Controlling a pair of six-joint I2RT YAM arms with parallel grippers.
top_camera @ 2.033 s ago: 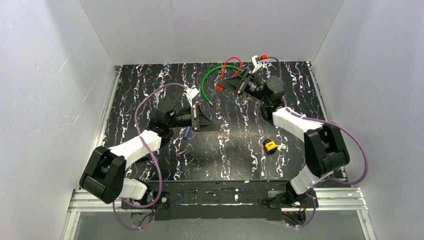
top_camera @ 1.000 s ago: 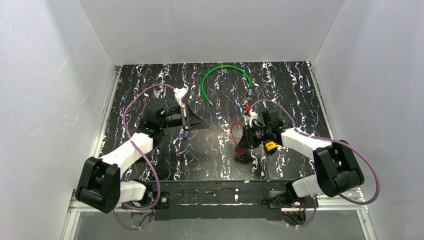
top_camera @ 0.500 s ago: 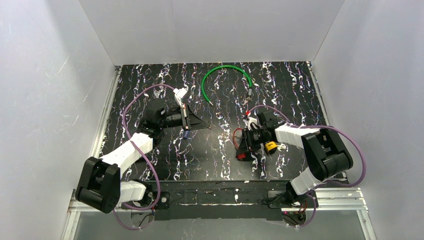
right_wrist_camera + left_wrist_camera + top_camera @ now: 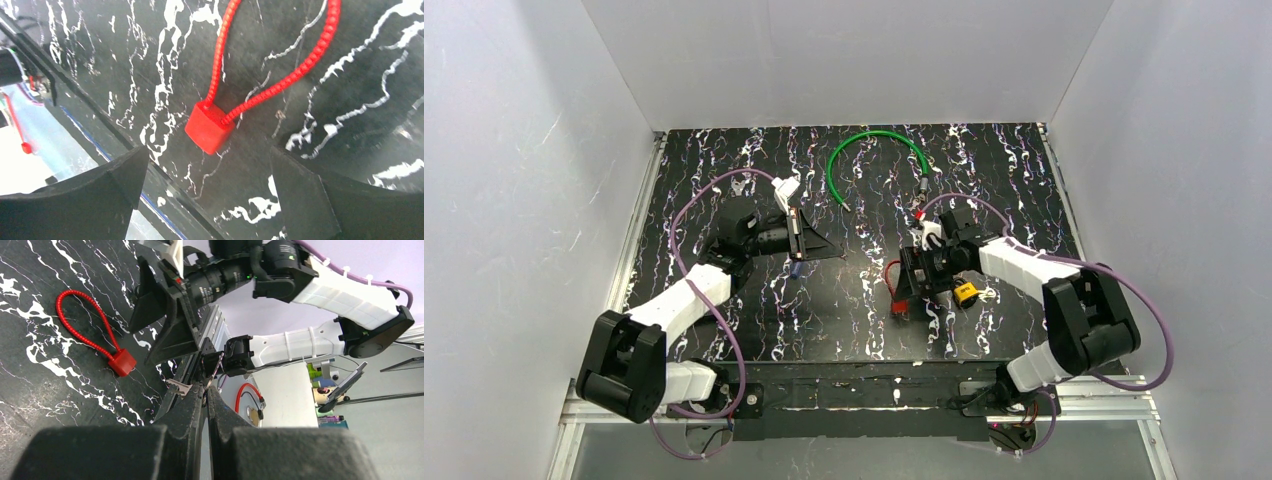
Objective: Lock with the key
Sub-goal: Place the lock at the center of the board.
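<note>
In the top view the lock (image 4: 965, 292) lies on the marbled black table (image 4: 724, 180), just at 3 o'clock of the right gripper (image 4: 912, 285) and partly tucked under that arm's wrist. The key (image 4: 987, 294) sits just beside the lock, on its 3 o'clock side, farther from the fingers. The right gripper is spread wide and holds nothing. In its wrist view the red loop (image 4: 220, 117) lies flat on the table between the two fingers, with its cube-shaped end toward 6 o'clock, untouched. The left gripper (image 4: 809, 238) is well apart, at 9 o'clock of the lock. Its fingers (image 4: 190, 410) are pressed almost together, with nothing visible between them. A blue-handled screwdriver (image 4: 796, 266) lies just at its 6 o'clock.
</note>
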